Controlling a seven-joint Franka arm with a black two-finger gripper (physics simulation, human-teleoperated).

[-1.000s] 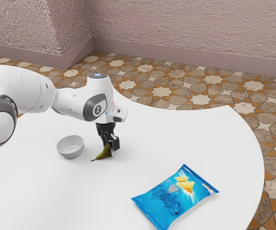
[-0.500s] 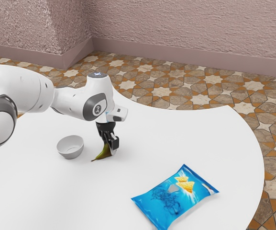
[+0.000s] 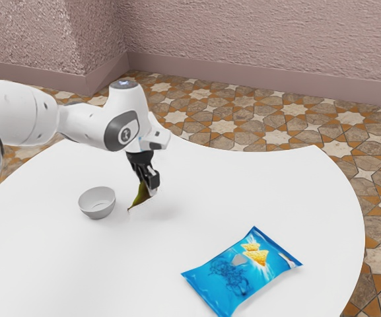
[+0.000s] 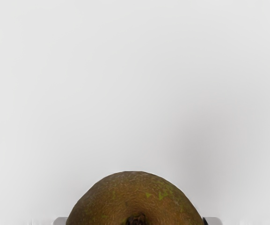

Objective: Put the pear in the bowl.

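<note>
Above the table [image 3: 243, 198], the wrist view reveals a dimpled pear [image 4: 135, 197].

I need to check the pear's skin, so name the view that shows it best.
The wrist view: it shows the pear up close, its rounded end brown with green flecks. The exterior view shows it smaller and from the side, held in the gripper, its narrow end slanting down toward the exterior view's left.
</note>
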